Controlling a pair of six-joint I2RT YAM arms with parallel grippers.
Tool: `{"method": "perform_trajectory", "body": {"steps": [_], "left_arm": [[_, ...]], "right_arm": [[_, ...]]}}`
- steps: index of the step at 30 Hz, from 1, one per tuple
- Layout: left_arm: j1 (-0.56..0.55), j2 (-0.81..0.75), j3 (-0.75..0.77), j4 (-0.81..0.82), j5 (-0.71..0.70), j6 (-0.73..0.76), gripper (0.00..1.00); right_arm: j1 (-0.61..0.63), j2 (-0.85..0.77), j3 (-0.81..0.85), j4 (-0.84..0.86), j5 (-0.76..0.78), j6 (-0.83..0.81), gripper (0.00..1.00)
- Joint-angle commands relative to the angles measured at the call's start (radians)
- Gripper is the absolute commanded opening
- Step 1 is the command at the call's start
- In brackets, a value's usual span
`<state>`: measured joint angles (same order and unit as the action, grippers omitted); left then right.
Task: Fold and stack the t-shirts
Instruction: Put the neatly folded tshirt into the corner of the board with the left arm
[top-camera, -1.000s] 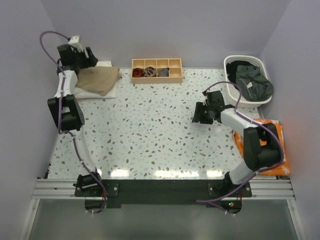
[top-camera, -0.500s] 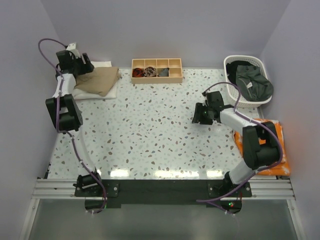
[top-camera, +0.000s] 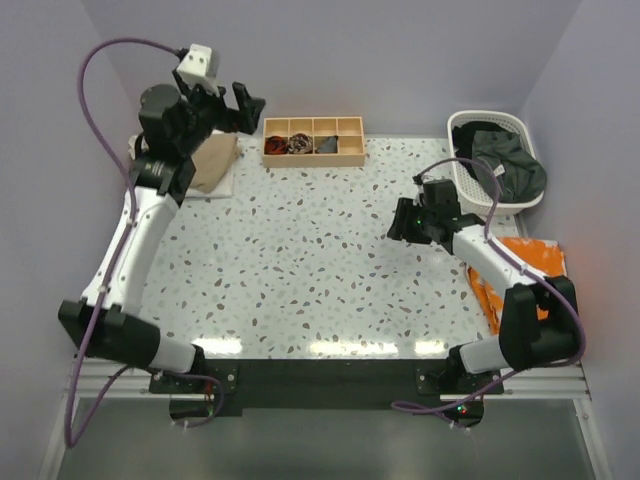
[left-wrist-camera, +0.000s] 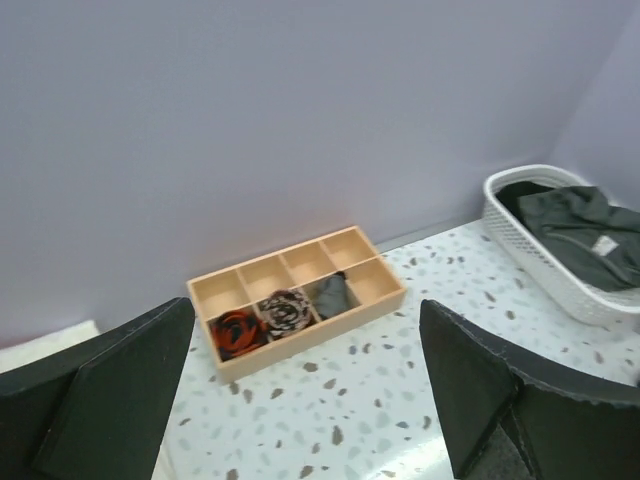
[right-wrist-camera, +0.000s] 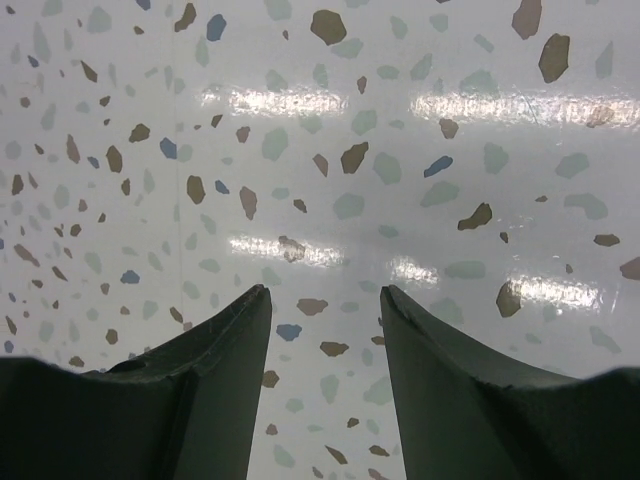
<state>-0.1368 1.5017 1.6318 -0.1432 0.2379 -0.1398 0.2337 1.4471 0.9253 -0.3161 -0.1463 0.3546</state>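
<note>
A folded tan-beige t-shirt (top-camera: 211, 160) lies on a cream-white one (top-camera: 218, 186) at the back left of the table. Dark green and black t-shirts (top-camera: 505, 165) are heaped in a white basket (top-camera: 463, 185) at the back right; they also show in the left wrist view (left-wrist-camera: 580, 225). My left gripper (top-camera: 232, 108) is open and empty, raised high beside the tan shirt, its fingers (left-wrist-camera: 110, 400) spread wide. My right gripper (top-camera: 397, 222) is open and empty low over bare table (right-wrist-camera: 330, 180); its own view (right-wrist-camera: 325, 295) shows nothing between the fingers.
A wooden divided tray (top-camera: 313, 141) with small rolled dark items stands at the back middle, also in the left wrist view (left-wrist-camera: 300, 300). The basket's rim (left-wrist-camera: 530, 235) shows there too. An orange cloth (top-camera: 545, 262) lies at the right edge. Walls close in on three sides.
My left arm has lifted off the tan shirt and swung up and to the right, the gripper open. My right gripper has shifted only slightly.
</note>
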Motion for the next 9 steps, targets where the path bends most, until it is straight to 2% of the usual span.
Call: {"method": "perform_trajectory", "body": {"steps": [1, 2, 5, 9], "left_arm": [[-0.131, -0.174, -0.260, 0.077, -0.148, -0.001, 1.00], [-0.147, -0.245, -0.294, 0.089, -0.163, -0.001, 1.00], [-0.184, -0.337, -0.415, 0.086, -0.091, -0.034, 1.00], [-0.306, -0.397, -0.530, 0.037, -0.176, -0.014, 1.00]], "right_arm": [[0.003, -0.112, -0.016, -0.034, 0.027, -0.011, 0.52], [0.003, -0.138, -0.020, -0.041, 0.033, -0.016, 0.53], [0.003, -0.186, -0.042, -0.058, 0.043, -0.014, 0.53], [0.001, -0.247, -0.081, -0.057, 0.069, 0.001, 0.53]]}}
